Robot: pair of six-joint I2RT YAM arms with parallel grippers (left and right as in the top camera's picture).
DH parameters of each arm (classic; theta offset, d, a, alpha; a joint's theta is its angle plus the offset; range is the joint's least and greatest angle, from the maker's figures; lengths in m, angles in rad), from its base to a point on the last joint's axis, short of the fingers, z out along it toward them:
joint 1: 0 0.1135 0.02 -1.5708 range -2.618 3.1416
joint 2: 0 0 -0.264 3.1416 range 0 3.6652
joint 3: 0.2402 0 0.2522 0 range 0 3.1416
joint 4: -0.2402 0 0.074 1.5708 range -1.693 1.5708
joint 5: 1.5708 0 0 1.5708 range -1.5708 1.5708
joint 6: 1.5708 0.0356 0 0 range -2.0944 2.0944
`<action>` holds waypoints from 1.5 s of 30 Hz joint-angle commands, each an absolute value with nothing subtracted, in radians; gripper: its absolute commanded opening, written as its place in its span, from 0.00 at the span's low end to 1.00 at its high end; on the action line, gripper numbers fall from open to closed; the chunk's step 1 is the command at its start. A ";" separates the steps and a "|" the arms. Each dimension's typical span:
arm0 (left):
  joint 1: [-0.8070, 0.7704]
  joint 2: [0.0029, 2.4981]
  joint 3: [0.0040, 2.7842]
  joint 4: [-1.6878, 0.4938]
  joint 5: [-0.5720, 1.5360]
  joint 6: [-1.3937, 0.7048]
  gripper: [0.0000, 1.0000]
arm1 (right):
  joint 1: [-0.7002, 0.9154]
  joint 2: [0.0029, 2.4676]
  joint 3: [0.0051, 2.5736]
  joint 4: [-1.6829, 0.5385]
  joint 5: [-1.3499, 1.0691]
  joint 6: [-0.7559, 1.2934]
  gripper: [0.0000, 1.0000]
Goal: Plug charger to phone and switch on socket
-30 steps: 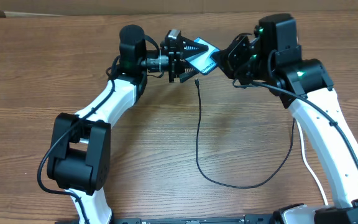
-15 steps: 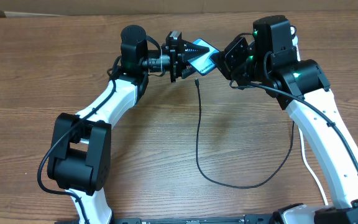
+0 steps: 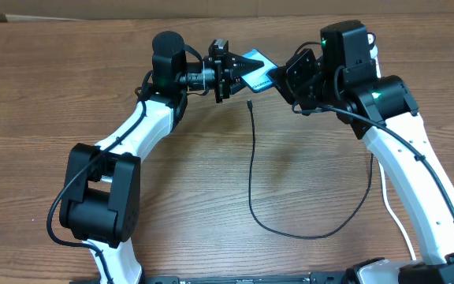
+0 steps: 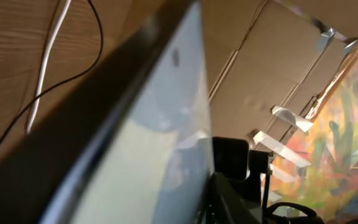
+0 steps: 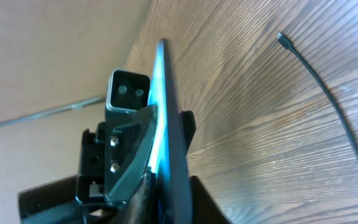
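The phone, light blue with a dark edge, is held off the table at the back, between my two grippers. My left gripper is shut on its left end. In the right wrist view its fingers press on both faces of the phone. My right gripper flanks the right end, with its jaws starting to open. The charger's black cable lies on the table, its connector tip just below the phone and untouched. The socket is out of view.
The black cable loops round the table's front and runs up under the right arm. A white lead lies beside that arm and also shows in the left wrist view. A cardboard wall stands behind the table.
My left gripper's jaws have closed onto the phone's left end. The right arm shifted slightly left early on. The phone and cable have barely moved.
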State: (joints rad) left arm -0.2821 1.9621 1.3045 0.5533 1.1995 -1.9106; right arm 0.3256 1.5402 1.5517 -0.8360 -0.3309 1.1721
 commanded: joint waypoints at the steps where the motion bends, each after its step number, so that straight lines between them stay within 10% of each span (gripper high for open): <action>1: -0.292 1.950 1.312 0.551 1.226 -1.867 0.08 | 0.347 1.515 1.572 -0.820 -0.330 1.114 0.24; 14: -0.291 1.950 1.312 0.551 1.231 -1.867 0.04 | 0.354 1.515 1.572 -0.835 -0.330 1.083 0.44; 26: -0.265 1.950 1.312 0.550 1.218 -1.740 0.04 | 0.318 1.476 1.573 -0.883 -0.247 0.888 0.89; 45: -0.263 1.950 1.312 0.149 1.082 -1.202 0.04 | 0.035 1.430 1.573 -1.206 -0.218 0.523 0.99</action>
State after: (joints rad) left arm -0.2676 1.9602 1.3041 0.1577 1.0939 -1.3705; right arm 0.0616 1.4349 1.5524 -1.1923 -0.2443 0.6277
